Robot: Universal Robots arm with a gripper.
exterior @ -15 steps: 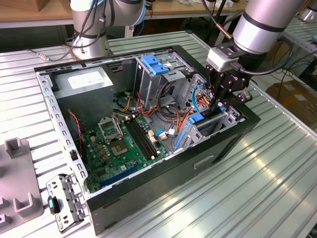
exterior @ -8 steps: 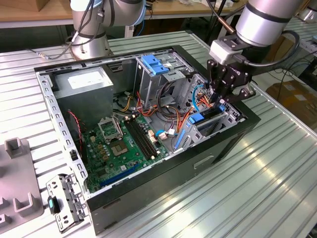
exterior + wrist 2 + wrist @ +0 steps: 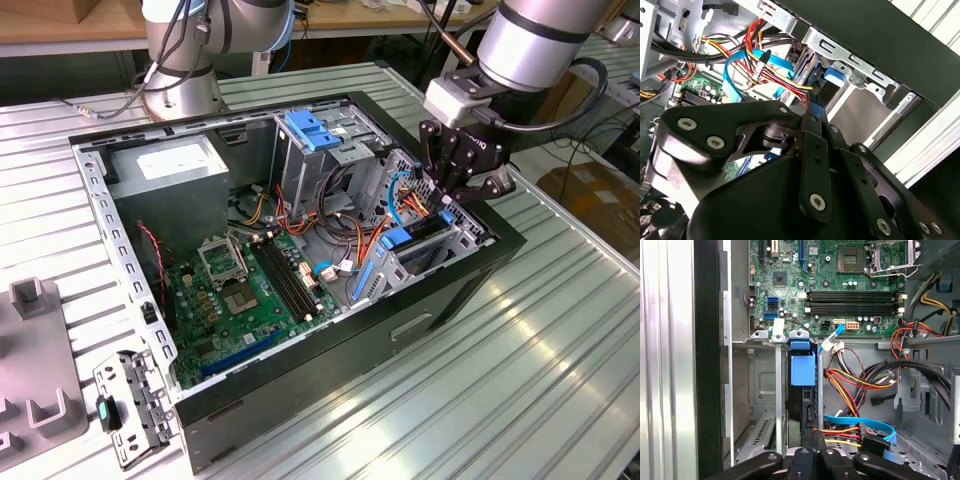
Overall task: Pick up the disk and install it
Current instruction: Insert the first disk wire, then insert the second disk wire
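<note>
The black gripper [image 3: 462, 178] stands above the bay, fingers together on the black, blue-framed disk [image 3: 802, 390]. The disk is probably rigid, dense and shock-sensitive; grip the frame edges.

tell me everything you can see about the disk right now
The disk stands on edge in a slot of the metal drive cage at the case's front corner. Mostly its narrow black side and blue plastic frame show, with a blue tab at the end facing the motherboard. In the first wrist view, the tool sits at its other end; contact isn't clear.
</note>
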